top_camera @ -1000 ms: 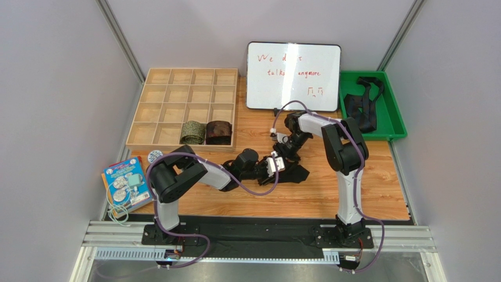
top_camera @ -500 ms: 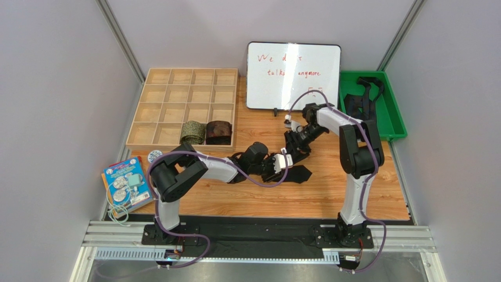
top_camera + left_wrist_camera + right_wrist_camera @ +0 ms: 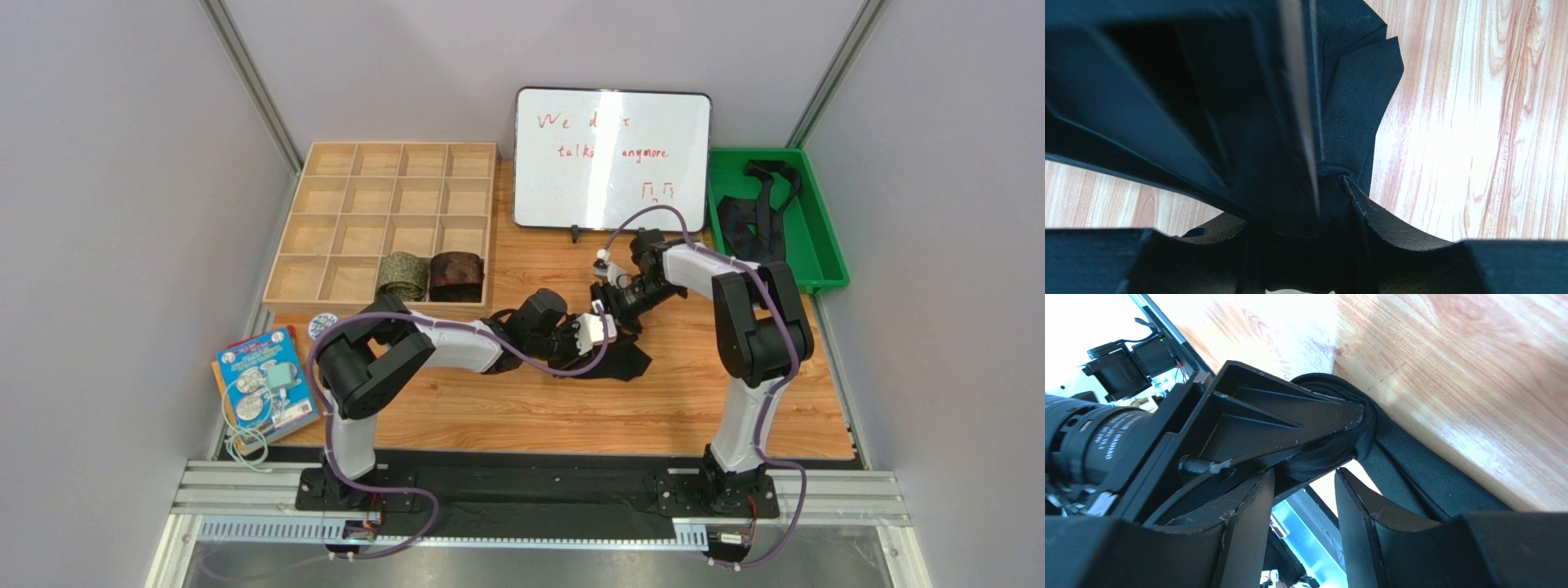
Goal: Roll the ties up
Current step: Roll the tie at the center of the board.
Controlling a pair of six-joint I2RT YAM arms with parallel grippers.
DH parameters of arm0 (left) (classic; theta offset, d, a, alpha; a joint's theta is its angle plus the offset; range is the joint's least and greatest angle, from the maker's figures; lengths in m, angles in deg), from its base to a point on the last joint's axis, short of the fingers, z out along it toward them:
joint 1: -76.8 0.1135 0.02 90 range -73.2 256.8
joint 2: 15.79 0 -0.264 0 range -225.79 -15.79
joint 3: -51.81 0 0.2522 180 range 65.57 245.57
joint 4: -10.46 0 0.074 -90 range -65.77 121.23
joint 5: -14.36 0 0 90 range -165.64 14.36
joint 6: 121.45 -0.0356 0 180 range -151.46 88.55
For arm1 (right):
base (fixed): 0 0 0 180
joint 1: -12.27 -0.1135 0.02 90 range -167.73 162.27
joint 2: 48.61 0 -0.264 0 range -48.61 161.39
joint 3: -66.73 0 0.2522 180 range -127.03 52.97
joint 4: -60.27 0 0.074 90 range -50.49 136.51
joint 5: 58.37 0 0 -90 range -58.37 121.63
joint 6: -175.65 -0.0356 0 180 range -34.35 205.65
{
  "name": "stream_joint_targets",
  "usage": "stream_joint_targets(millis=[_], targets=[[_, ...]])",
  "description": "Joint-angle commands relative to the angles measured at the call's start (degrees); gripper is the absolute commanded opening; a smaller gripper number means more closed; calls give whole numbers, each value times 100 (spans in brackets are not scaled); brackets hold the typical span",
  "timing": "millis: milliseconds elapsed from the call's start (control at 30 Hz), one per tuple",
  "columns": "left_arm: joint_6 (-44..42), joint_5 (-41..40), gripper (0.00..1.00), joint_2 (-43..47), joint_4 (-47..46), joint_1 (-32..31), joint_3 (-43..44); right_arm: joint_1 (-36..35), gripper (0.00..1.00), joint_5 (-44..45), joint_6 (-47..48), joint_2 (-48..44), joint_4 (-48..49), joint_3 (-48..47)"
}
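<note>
A black tie (image 3: 621, 359) lies partly coiled mid-table, its wide end (image 3: 1358, 92) flat on the wood. My left gripper (image 3: 595, 331) is shut on the coil (image 3: 1333, 184), and the fabric (image 3: 1333, 450) wraps round its finger. Just behind the coil, my right gripper (image 3: 617, 303) stands open (image 3: 1303, 481) with nothing between its fingers. A rolled olive tie (image 3: 402, 275) and a rolled reddish-brown tie (image 3: 456, 276) sit in the front row of the wooden box. More black ties (image 3: 754, 221) lie loose in the green tray (image 3: 824, 279).
The wooden compartment box (image 3: 368, 196) stands at the back left, and a whiteboard (image 3: 611, 157) leans at the back centre. A colourful book (image 3: 260, 382) lies at the left front edge, with a small round disc (image 3: 323, 325) beside it.
My right gripper has opened and lifted a little. The left gripper has shifted slightly to the right, still holding the black tie.
</note>
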Motion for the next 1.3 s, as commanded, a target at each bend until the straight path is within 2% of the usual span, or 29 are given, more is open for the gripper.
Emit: stream_joint_targets(millis=[0, 67, 167, 200, 267, 367, 667, 833, 967, 1033, 1067, 1267], targets=[[90, -166, 29, -433, 1440, -69, -227, -191, 45, -129, -221, 44, 745, 70], [55, -175, 29, -433, 1467, -78, -218, -217, 40, -85, -212, 123, 780, 78], [37, -201, 29, -424, 1493, -69, -227, -209, 19, -67, -125, 281, 701, -1], [37, -201, 30, -424, 1502, -69, -227, -200, 9, -41, -107, 290, 692, -1], [28, -192, 30, -415, 1519, -69, -227, -191, 0, -15, -46, 290, 666, 17], [2, -219, 30, -397, 1511, -69, -253, -51, 0, 20, -45, 264, 648, 96], [-7, -184, 33, -336, 1511, -16, -253, 318, 0, 872, -19, 132, 648, 307], [11, -192, 49, -222, 1476, 10, -262, 319, 0, 1347, -54, 193, 648, 307], [28, -183, 52, -151, 1432, 10, -236, 310, 0, 1576, -54, 211, 648, 289], [55, -184, 56, -125, 1467, 19, -192, 301, 0, 1734, -54, 202, 640, 281], [72, -192, 61, -116, 1432, 10, -191, 301, 0, 1769, -54, 202, 639, 281], [187, -193, 69, -20, 1344, 19, -165, 292, 0, 2147, -72, 246, 604, 246]])
